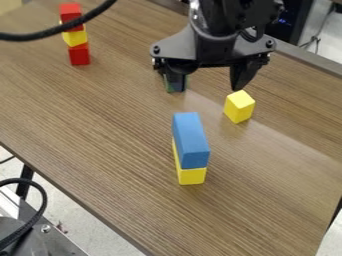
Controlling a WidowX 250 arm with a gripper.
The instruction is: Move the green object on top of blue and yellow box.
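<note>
The black gripper (pixel 208 84) hangs over the upper middle of the table, its two fingers spread wide apart. Behind and beside its left finger, a bit of the green object (pixel 168 85) shows; the finger hides most of it, and I cannot tell whether they touch. Nearer the camera, a blue block (pixel 190 140) lies on top of a yellow block (pixel 192 176), in front of the gripper and slightly left of its middle.
A single yellow block (pixel 239 107) stands just below the gripper's right finger. At the upper left is a stack of red and yellow blocks (pixel 79 54), with a black cable (pixel 50 33) crossing near it. The wooden table's (pixel 100 150) edge runs diagonally at lower left.
</note>
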